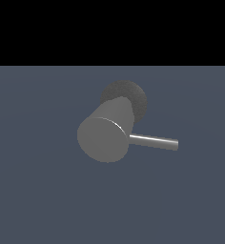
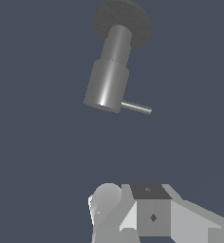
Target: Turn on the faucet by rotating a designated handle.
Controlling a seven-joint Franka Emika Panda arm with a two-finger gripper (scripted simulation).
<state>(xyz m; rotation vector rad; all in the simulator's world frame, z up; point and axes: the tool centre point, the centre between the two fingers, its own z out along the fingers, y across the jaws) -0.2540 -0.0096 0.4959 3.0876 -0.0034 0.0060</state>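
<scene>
We see the handle (image 2: pixel 136 107) well ahead of our jaws, its long axis sticking sideways from the faucet (image 2: pixel 108 80); whether the jaws are wide or narrow, we cannot tell.

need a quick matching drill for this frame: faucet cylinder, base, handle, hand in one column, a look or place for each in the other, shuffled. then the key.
Column 1:
1. faucet cylinder
2. base
3. handle
4. hand

Column 2:
A. thin shiny rod pointing toward the exterior view's right
B. pale blocky parts, seen only in the wrist view, apart from the faucet
C. dark, rough-textured, rounded
D. thick matte grey, with a flat round end

Pairs: 1-D, 2-C, 3-A, 4-B
</scene>
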